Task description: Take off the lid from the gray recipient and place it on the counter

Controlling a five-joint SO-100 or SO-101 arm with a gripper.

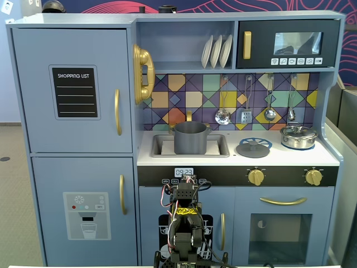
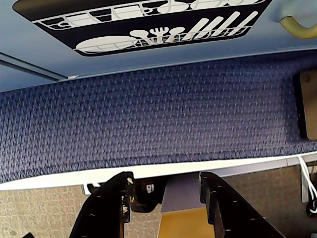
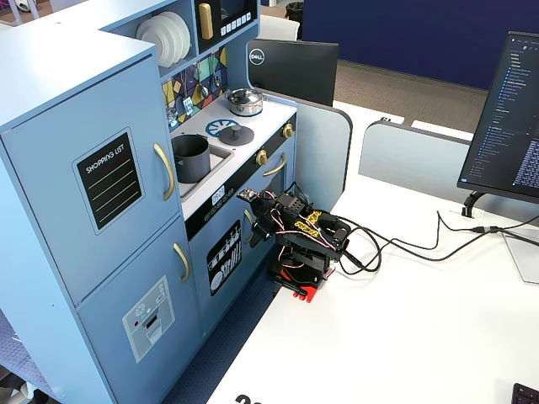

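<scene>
Lid off, flat on the counter

The lid [image 1: 252, 149] lies knob-up beside the upright, open gray recipient [image 1: 191, 137] in the sink; the gripper [image 2: 166, 191] hangs empty, jaws apart.

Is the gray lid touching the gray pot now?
Apart. In a fixed view the lid lies flat on the white counter over the burner ring, with clear counter between it and the open gray pot in the sink.

1. A shiny silver pot [image 1: 299, 137] with its lid on stands at the right in a fixed view.
2. Three white plates [image 1: 216, 51] stand upright on the upper shelf.
3. Four utensils [image 1: 246, 100] hang before the coloured backsplash.
4. A gold telephone [image 1: 143, 74] hangs left of the shelf.
5. A monitor [image 3: 507, 118] stands at the far right in a fixed view.
</scene>
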